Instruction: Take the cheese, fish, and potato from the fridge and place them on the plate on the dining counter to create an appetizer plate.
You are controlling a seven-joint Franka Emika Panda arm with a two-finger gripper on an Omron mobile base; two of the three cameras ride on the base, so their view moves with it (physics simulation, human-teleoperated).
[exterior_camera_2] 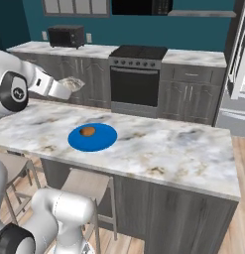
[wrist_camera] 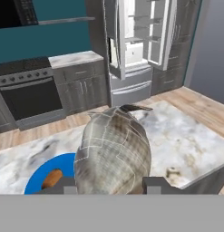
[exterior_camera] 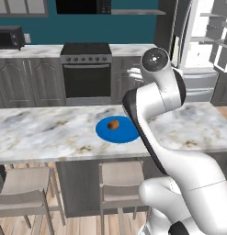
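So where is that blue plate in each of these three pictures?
Left base view: the plate lies mid-frame on the dining counter, partly behind the arm.
Right base view: left of centre.
Hand view: bottom left, behind the fish.
Shared landmark: the potato on it.

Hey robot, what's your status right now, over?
Gripper shut on fish, above dining counter. Potato on plate; cheese not there. Fridge doors open. Nothing in the way.

Teal far wall [exterior_camera_2: 69,17]; black stove [exterior_camera: 86,73] between grey cabinets [exterior_camera: 30,80]; toaster oven [exterior_camera_2: 67,36] far left; wooden floor [wrist_camera: 199,102]; stools [exterior_camera: 23,193] near.
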